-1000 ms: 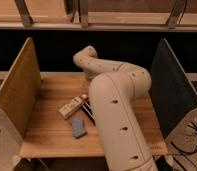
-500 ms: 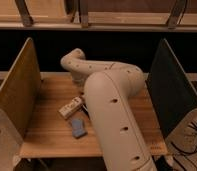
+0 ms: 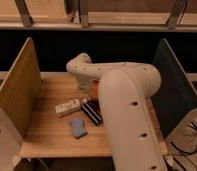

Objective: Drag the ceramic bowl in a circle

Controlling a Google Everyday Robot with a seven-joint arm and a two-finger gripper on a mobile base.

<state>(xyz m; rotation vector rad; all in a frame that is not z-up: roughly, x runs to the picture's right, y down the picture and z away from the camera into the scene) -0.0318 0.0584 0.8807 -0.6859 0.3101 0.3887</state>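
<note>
1. The gripper [image 3: 85, 90] hangs low over the back middle of the wooden table [image 3: 47, 142], right beside the ceramic bowl [image 3: 94, 91]. Only a sliver of orange-red shows at the edge of the big cream arm [image 3: 127, 110]. The gripper is shut, but from here I cannot tell whether it has hold of anything.
2. I'd judge the job to be under way: the gripper is already sweeping round.
3. The next move calls for a firm contact on the bowl, and more of the slow, flat sweep round.
4. Room is tight at the front. A cream rectangular block [image 3: 68, 107] and a dark striped object [image 3: 93, 113] lie just in front of the bowl, with a blue-grey pad [image 3: 78, 127] nearer the front edge.
5. A wooden side panel [image 3: 17, 92] walls the left and a dark panel [image 3: 172, 85] the right. Bare tabletop shows to the bowl's left.
</note>
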